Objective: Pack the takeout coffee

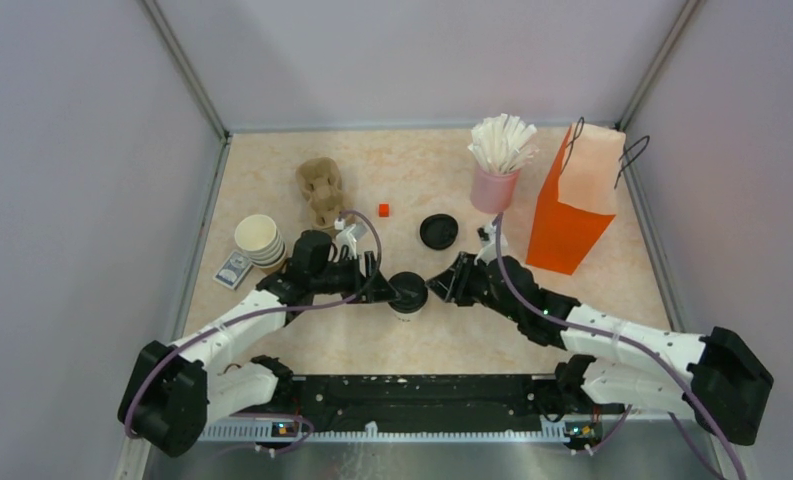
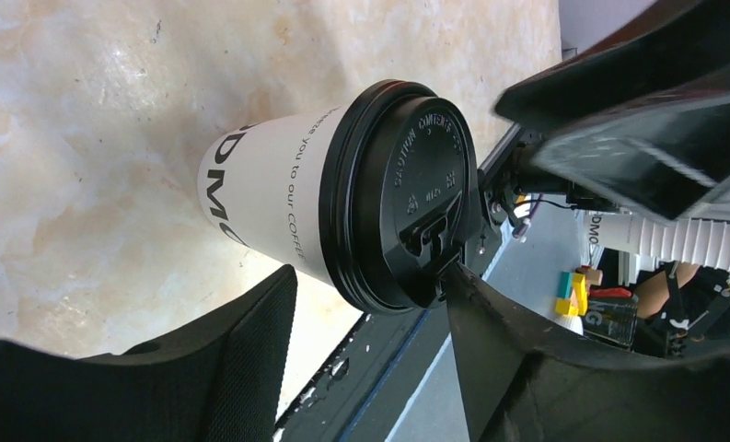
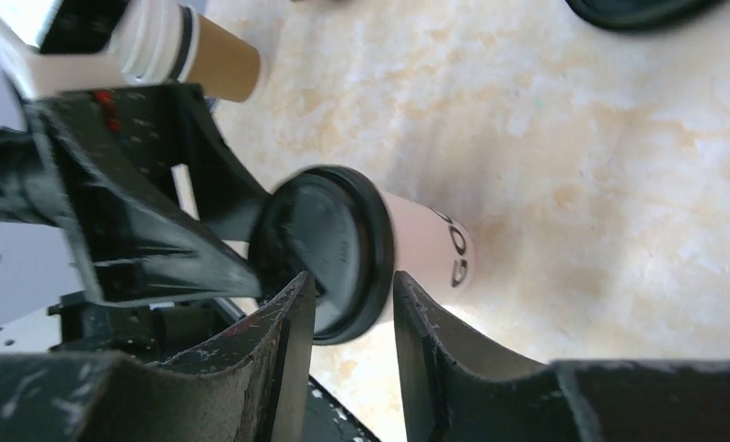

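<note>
- Near the middle of the overhead view, the coffee cup [image 1: 408, 296] stands upright on the table [image 1: 392, 160], with its black lid [image 2: 416, 184] fitted.
- Left gripper [image 1: 384, 287]: positioned at the left side of the cup. In the left wrist view its fingers [image 2: 241, 368] are spread wide; one tip lies by the cup wall and the other touches the lid rim. A firm hold cannot be confirmed.
- Right gripper [image 1: 434, 286]: positioned at the right side of the cup. In the right wrist view its fingers [image 3: 434, 359] are partly apart, with the lid edge between the tips. Whether they press on it cannot be told.
- Orange bag [image 1: 570, 215]: upright at the upper right of the overhead view, well apart from the cup.
- Spare lid [image 1: 439, 231]: flat on the table, just above the cup in the overhead view.
- Pink cup of straws [image 1: 496, 186]: just left of the bag.
</note>
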You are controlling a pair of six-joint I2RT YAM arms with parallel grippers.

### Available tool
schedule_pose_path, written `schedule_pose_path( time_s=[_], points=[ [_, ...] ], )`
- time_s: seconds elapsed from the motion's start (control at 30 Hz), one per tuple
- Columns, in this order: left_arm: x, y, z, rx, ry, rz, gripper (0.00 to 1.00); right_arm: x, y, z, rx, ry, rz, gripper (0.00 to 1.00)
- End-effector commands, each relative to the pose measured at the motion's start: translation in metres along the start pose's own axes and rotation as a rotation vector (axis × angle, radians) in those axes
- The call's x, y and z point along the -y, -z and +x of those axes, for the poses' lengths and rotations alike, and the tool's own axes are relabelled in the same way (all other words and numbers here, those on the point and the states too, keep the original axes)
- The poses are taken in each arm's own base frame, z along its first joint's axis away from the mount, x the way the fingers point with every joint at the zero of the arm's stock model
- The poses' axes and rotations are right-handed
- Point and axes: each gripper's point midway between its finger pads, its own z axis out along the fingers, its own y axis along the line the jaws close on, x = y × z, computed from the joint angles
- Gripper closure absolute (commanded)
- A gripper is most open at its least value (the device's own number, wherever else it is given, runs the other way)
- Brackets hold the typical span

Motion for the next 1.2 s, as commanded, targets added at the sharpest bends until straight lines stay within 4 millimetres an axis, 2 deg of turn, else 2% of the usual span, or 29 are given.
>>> schedule_pose_path(
  time_s=[0.0, 0.1, 0.23, 0.5, 0.7, 0.8, 0.97, 1.17],
  points=[
    [0.022, 0.009, -0.019, 0.043, -0.019, 0.019, 0.32, -0.030, 0.013, -0.036, 0.049, 0.122, -0.029, 0.63],
    [0.030, 0.016, -0.030, 0.056, -0.052, -0.010, 0.27, -0.050, 0.011, -0.043, 0.038, 0.161, -0.089, 0.65],
    [0.029, 0.024, -0.041, 0.092, -0.088, -0.080, 0.28, -0.067, -0.002, -0.036, -0.030, 0.193, -0.127, 0.69],
    [0.013, 0.027, -0.033, 0.089, -0.070, -0.147, 0.38, -0.082, -0.024, -0.015, -0.109, 0.221, -0.173, 0.74],
    [-0.002, 0.019, -0.020, 0.068, -0.032, -0.155, 0.42, -0.066, -0.039, 0.005, -0.157, 0.233, -0.138, 0.74],
    [-0.008, 0.014, -0.011, 0.049, -0.009, -0.142, 0.44, -0.047, -0.044, 0.017, -0.181, 0.229, -0.087, 0.74],
    [-0.014, 0.012, -0.003, 0.037, 0.003, -0.138, 0.45, -0.025, -0.042, 0.031, -0.191, 0.198, -0.047, 0.75],
    [-0.028, 0.011, 0.003, 0.038, 0.010, -0.184, 0.52, -0.009, -0.040, 0.042, -0.205, 0.172, -0.019, 0.76]
  ],
)
